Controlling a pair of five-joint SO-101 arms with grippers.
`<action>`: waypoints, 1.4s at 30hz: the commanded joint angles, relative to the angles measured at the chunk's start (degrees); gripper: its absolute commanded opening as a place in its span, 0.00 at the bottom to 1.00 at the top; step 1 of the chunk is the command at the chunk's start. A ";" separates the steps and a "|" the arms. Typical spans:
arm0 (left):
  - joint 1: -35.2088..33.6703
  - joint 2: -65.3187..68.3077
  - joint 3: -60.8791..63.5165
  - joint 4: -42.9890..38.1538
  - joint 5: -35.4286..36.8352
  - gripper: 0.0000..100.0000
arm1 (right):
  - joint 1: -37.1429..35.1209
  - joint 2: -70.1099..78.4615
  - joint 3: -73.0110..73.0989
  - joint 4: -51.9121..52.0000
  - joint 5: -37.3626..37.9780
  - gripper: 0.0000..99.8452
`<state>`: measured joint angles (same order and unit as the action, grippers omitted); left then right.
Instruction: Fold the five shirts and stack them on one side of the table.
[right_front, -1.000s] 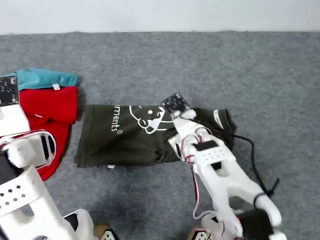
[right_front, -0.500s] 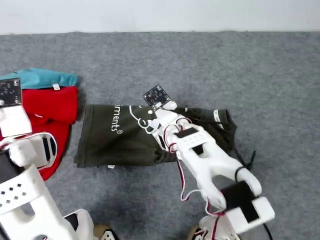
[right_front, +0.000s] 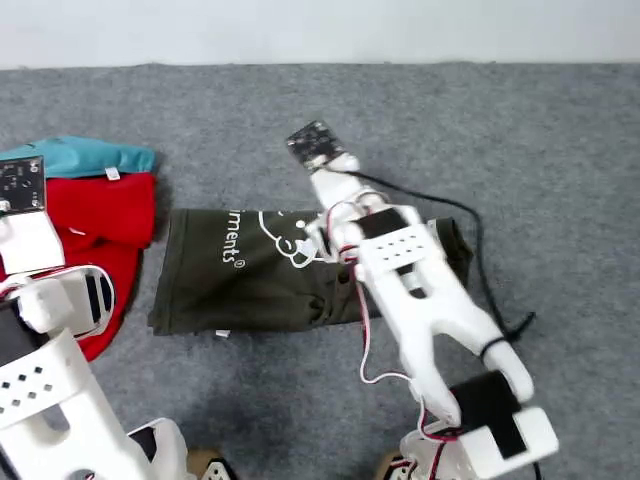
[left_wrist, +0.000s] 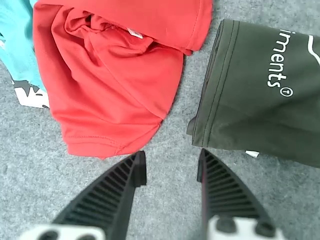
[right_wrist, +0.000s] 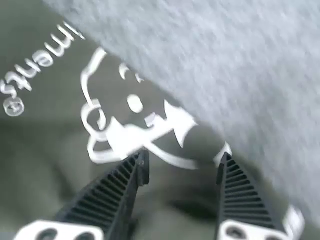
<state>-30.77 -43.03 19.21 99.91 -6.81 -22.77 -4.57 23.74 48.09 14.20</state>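
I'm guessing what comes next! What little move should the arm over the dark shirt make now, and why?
Probably lower the right gripper onto the dark shirt and pinch its cloth. Its jaws are open and empty just above the white print, and the shirt lies unstacked beside the red shirt.

a narrow strip of the grey felt-like table top (left_wrist: 178, 129) is running bare between the crumpled red cotton shirt (left_wrist: 115, 85) and the folded dark olive shirt with white print (left_wrist: 255, 100), and the left gripper (left_wrist: 170, 167), fingers apart, is hanging right over it. the white right arm (right_front: 410, 280) is lying across the olive shirt's right half, and a thin black cable (right_front: 480, 265) is looping beside it. the table's far band is lying open.
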 joint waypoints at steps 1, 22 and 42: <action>-0.18 -0.97 -0.22 0.62 -0.70 0.17 | 2.42 -4.62 -1.67 11.47 5.89 0.23; -0.18 -0.97 -0.22 0.62 -0.79 0.17 | -7.08 -4.35 19.08 -10.42 8.09 0.23; 12.66 36.22 -11.30 -3.52 3.87 0.29 | 1.27 -23.78 8.18 12.00 8.18 0.23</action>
<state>-22.24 -13.58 14.37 97.71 -4.79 -21.98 -26.37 31.82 59.34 21.58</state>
